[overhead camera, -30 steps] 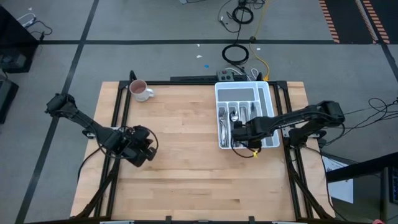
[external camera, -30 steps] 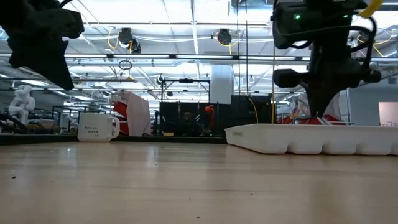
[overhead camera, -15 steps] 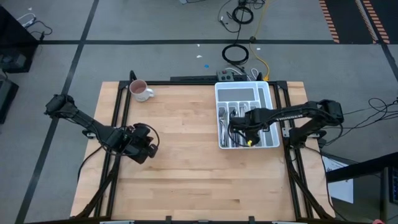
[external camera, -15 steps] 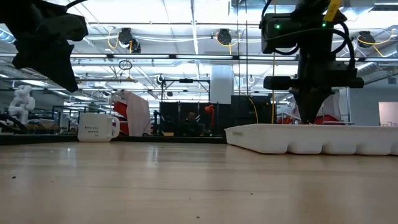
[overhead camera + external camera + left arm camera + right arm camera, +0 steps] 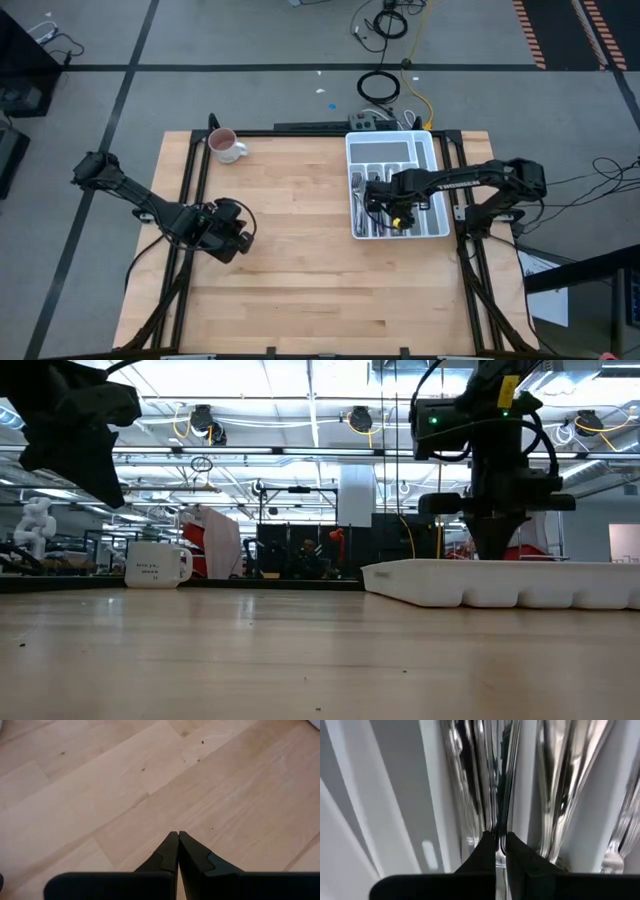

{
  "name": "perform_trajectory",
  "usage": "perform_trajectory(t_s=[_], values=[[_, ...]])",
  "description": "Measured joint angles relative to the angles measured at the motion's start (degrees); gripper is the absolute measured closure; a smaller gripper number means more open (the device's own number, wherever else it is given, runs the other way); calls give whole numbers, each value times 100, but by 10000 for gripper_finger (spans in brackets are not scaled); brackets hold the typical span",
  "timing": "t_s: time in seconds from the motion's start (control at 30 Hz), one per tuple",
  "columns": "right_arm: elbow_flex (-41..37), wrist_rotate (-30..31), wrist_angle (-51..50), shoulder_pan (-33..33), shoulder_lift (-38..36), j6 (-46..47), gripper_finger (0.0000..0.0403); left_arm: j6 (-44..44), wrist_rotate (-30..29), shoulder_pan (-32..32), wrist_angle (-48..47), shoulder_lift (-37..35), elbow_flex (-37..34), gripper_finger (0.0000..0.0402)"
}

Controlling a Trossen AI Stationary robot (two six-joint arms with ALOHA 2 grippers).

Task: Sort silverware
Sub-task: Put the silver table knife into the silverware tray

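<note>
Right hand (image 5: pixel 496 842) closed, tips down among silverware (image 5: pixel 485 780) in tray (image 5: pixel 432 160)

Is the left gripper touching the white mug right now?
Apart. The high view shows the left gripper over bare wood near the table's left side, with open tabletop between it and the white mug at the far corner.

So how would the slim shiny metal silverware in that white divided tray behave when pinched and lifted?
The slim shiny metal silverware looks rigid, so probably no flopping. Its polished surface suggests it could slip or pivot between the right claw, whose fingers are shut and empty. Pieces lie packed in the white divided plastic tray, so neighbours may shift.
</note>
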Motion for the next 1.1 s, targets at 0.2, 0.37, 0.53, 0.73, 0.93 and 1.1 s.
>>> perform_trajectory(t_s=[0.2, 0.37, 0.53, 0.73, 0.93, 1.1], values=[[-188, -210, 244, -2, 145, 28, 403, -2, 15, 0, 1, 0, -2, 386], [-401, -198, 371, 0, 158, 37, 403, -1, 37, 0, -10, 0, -2, 386], [-434, -224, 479, -28, 158, 411, 400, 0, 37, 0, -9, 0, -2, 386], [-442, -423, 562, -42, 169, 1124, 364, 2, 39, 0, -9, 0, -2, 386], [-453, -611, 545, -39, 131, 1764, 316, 57, 35, 0, -16, 0, -2, 386], [-248, -657, 353, -33, 126, 2482, 290, 46, 32, 0, -20, 0, -2, 386]])
